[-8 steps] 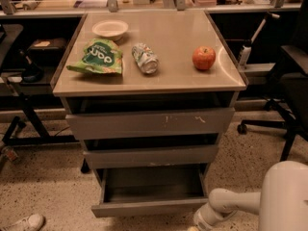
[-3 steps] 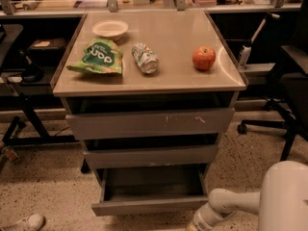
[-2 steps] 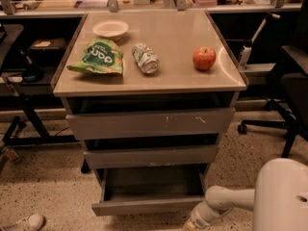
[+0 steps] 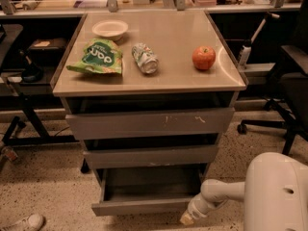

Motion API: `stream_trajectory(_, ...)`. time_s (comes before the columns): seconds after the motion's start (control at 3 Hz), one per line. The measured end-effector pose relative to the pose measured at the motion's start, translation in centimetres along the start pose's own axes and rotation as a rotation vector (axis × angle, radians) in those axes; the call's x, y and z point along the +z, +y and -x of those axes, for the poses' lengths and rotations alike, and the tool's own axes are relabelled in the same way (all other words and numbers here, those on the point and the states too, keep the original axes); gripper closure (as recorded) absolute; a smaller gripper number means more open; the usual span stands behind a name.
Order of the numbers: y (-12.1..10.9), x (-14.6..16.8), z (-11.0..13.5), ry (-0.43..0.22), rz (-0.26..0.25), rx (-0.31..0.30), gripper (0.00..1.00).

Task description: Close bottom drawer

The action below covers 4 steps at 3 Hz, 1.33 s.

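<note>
Speckled flooring [image 4: 48, 191] is showing beneath the grey cabinet [image 4: 173, 78], where the shallow grey bottom drawer [image 4: 142, 207] is standing pulled out while the white-armed gripper [image 4: 186, 219], parted or closed I cannot tell, is edging leftward to its right front corner, so the push is seemingly starting.

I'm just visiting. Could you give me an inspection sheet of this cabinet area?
Surface: cabinet top, carrying four items.
Job's things: bottom drawer pulled out, interior looks empty.
Clutter: white bowl, green snack bag, can on its side, red apple.
Gripper: gripper low by the bottom drawer's right front corner, near the floor.
Cables: thin dark one by the desk leg at left.
Surroundings: office chair at right, shoe on floor lower left.
</note>
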<state>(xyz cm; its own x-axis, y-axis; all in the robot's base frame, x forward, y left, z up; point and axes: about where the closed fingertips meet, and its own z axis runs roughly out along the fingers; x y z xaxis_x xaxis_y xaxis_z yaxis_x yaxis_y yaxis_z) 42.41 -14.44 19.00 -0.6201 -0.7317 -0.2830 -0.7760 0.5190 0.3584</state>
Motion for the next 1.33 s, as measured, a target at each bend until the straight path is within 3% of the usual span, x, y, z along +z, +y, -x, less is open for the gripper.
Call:
stream_trajectory(0.67,-2.2,-0.4,2.0,0.003,-0.043,-0.036,1.0)
stream_trajectory(1.33,-3.5,-0.2,4.0,0.008,-0.044,-0.078,1.0)
